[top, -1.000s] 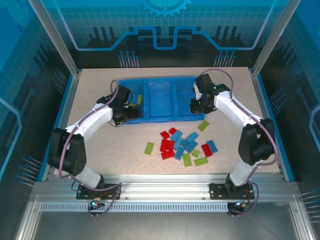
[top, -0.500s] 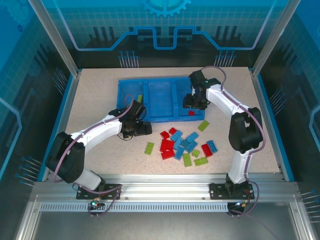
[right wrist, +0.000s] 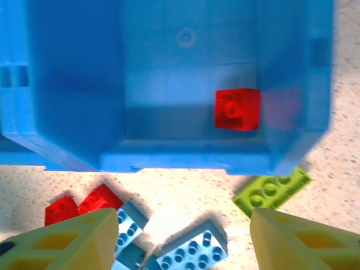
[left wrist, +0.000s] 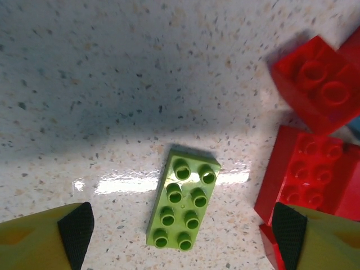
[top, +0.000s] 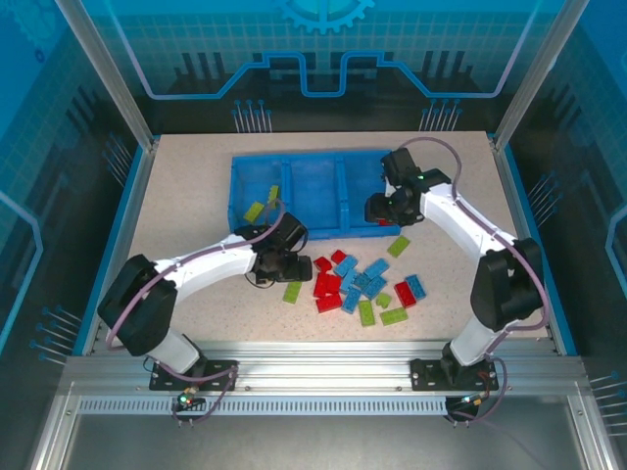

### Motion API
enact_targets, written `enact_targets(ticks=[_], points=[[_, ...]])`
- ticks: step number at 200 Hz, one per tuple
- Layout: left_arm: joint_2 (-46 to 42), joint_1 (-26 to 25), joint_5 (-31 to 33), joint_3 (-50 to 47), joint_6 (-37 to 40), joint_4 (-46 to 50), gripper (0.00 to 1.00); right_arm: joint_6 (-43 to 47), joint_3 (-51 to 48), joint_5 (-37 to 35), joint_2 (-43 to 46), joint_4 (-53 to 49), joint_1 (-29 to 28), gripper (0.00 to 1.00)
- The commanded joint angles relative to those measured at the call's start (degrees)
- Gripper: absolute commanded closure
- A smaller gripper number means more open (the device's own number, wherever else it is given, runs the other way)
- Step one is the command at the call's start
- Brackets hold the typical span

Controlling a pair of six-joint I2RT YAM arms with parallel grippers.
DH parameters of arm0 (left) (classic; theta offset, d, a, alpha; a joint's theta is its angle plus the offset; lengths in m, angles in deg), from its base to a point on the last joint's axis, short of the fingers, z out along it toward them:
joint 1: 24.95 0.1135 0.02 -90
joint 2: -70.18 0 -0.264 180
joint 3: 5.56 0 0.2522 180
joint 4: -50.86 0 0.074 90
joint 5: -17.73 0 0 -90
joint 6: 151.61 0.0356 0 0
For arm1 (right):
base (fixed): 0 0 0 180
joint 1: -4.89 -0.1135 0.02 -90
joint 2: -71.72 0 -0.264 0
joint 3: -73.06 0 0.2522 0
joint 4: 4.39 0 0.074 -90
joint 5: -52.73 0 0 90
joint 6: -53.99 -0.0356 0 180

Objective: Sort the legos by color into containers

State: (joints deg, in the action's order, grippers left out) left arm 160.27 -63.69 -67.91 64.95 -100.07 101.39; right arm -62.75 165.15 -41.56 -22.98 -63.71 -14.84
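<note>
The blue tray (top: 315, 195) lies at the back of the table. Its left compartment holds two yellow-green legos (top: 256, 211); its right compartment (right wrist: 185, 67) holds one red lego (right wrist: 237, 109). My left gripper (top: 287, 273) hangs open over a lone yellow-green lego (left wrist: 183, 202), which lies flat between the fingers (left wrist: 75, 229), apart from both. Red legos (left wrist: 308, 179) lie just to its right. My right gripper (right wrist: 188, 243) is open and empty above the tray's near wall, with light blue legos (right wrist: 192, 251) and a yellow-green one (right wrist: 271, 191) below.
The loose pile of red, light blue and yellow-green legos (top: 363, 285) sits in front of the tray on the speckled table (top: 186, 186). One yellow-green brick (top: 399, 246) lies apart near the tray's right corner. Metal frame posts ring the table.
My left gripper left the tray's left compartment and swung near and right to the lone yellow-green lego. My right gripper dipped over the right compartment, then drew back; a red lego lies there.
</note>
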Motion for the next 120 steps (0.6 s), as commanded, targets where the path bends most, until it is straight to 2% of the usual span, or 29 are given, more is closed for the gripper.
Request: enact_targets(ticks=[1,79,96,120], points=[[3.0,-2.0,2.0,-0.3,1.6,0.5,0.14,0.8,-2.8,-0.9,3.7,-0.2,2.6,0.35],[9.2,-4.0,2.9,-1.8,2.3,-0.9,0.25,2.0,-7.1,-0.1,10.1,-1.5,9.0,0.34],[10.9,-4.0,2.3,-1.7,2.5,-1.3,0.32,2.2,-8.1,0.1,10.7,-1.8,9.8,0.34],[11.6,-4.0,2.1,-1.7,2.2,-2.0,0.47,2.0,-10.5,-1.3,11.8,-2.5,10.1,0.34]])
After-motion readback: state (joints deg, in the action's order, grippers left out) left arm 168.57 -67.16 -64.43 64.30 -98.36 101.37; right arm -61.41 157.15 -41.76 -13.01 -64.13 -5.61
